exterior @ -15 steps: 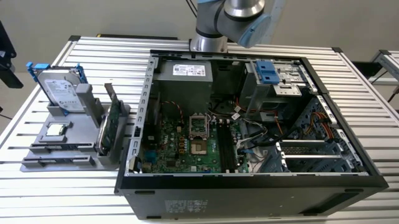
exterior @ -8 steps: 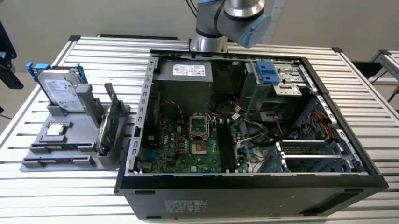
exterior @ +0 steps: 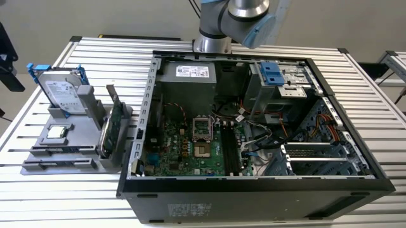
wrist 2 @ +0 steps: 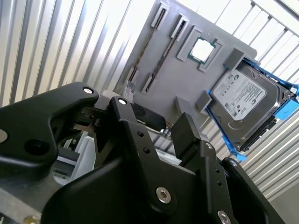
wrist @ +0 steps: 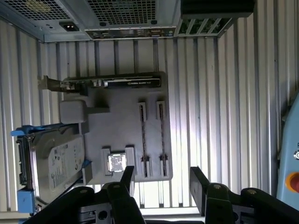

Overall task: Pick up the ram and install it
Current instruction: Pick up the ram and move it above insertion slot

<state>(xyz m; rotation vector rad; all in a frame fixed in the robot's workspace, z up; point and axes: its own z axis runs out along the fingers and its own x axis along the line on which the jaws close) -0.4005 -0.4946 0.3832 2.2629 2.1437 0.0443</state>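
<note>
Tool point(wrist: 162, 186) spread wide, empty — over the gray holder point(wrist: 117, 135) carrying the ram point(wrist: 142, 137).

Below the spread end effector point(wrist: 162, 171), the narrow slots point(wrist: 161, 130) of the gray holder point(wrist: 121, 121) lay open from above — the upright hard drive point(wrist: 56, 158) and card point(exterior: 111, 128) walled two sides, the computer case point(exterior: 147, 104) close beside.

The silver-grey arm point(exterior: 244, 9) has pale blue joint caps, its black hand point(wrist: 163, 179) dotted with silver screws.
</note>
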